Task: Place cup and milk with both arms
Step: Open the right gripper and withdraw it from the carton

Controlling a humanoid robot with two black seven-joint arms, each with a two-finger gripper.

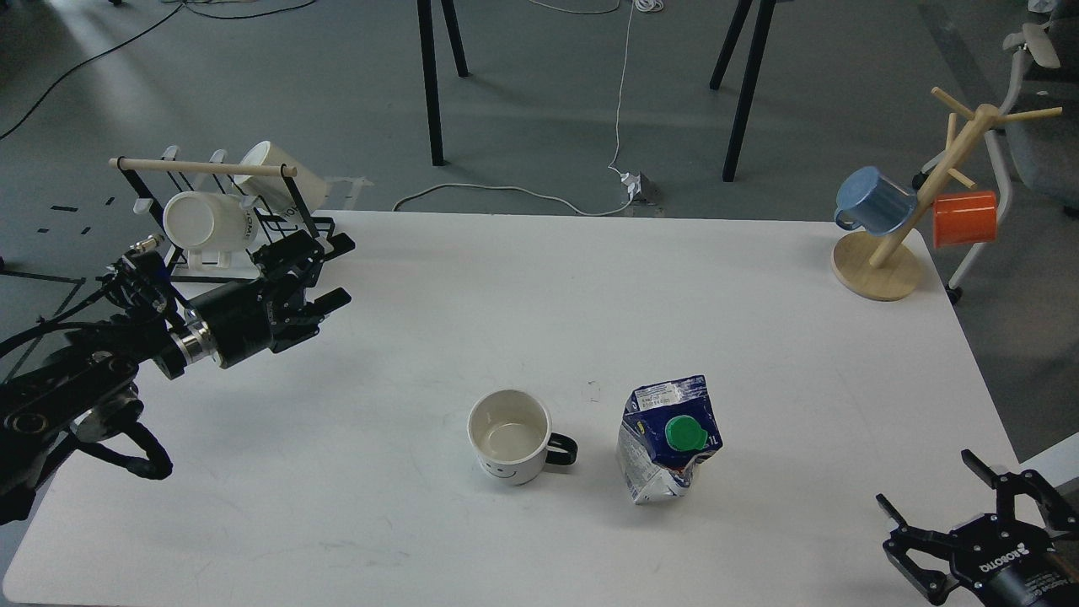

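The white cup (511,437) with a black handle and a small smiley face stands upright near the table's front middle, handle pointing right. The dented blue-and-white milk carton (669,438) with a green cap stands just right of it, a small gap between them. My left gripper (335,272) is open and empty at the table's left, beside the dish rack, far from the cup. My right gripper (923,506) is open and empty at the front right corner, well right of the milk.
A black wire rack (253,219) with two plain white mugs stands at the back left. A wooden mug tree (893,244) with a blue cup (874,200) and an orange cup (965,218) stands at the back right. The white table (590,295) spreads between.
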